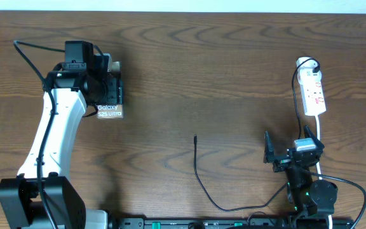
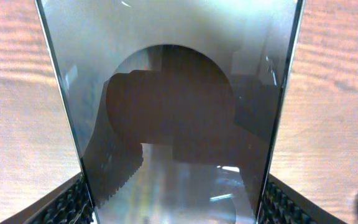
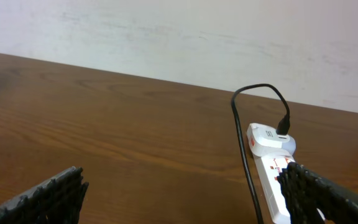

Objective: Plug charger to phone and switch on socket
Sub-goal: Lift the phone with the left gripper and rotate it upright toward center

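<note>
Phone-holding step: left gripper (image 1: 110,88) clamps the phone (image 2: 173,74) across its width — right gripper (image 3: 185,186) is wide open and empty. Next — pinch the charger (image 1: 196,147) tip and align it.

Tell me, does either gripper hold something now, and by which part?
The left gripper holds the phone by its two long side edges. The right gripper is open and holds nothing.

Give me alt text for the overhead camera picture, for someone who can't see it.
The left hand grips the phone at the upper left of the wooden table. The charger cable lies loose mid-table, its plug tip unconnected, while the open right hand sits near the white power strip at right.
</note>
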You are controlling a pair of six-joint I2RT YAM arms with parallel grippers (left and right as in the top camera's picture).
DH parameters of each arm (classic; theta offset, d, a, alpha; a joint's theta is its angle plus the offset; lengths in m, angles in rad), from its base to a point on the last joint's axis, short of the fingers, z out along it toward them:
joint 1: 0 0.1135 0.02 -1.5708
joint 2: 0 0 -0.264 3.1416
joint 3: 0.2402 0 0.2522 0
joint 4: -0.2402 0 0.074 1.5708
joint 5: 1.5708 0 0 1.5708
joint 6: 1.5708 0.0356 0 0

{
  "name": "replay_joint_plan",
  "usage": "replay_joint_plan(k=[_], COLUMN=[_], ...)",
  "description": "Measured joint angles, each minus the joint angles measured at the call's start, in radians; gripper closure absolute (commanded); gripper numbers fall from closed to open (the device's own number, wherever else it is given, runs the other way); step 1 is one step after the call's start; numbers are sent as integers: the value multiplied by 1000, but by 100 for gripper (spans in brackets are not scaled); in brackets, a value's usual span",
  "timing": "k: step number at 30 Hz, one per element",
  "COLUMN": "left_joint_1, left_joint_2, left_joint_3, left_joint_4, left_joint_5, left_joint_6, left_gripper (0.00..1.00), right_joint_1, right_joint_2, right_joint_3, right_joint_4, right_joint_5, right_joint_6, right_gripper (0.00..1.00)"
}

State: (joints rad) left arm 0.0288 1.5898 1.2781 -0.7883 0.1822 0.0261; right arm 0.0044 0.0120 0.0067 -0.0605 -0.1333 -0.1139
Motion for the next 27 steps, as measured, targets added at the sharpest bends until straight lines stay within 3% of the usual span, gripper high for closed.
replay_joint_plan(k=[8,21,27], left_joint_1=[0,0,0], left_joint_2=[0,0,0], left_joint_3=[0,0,0], left_joint_4=[0,0,-3], left_joint_5=[100,495,687], left_joint_6=[-320,-837,-996], left_gripper=[93,93,93], right_joint_1=[0,0,0], right_joint_2=[0,0,0], right_joint_3=[0,0,0], right_joint_4=[0,0,0], right_joint_5=[0,0,0], right_joint_6=[0,0,0], right_gripper=[1,1,1])
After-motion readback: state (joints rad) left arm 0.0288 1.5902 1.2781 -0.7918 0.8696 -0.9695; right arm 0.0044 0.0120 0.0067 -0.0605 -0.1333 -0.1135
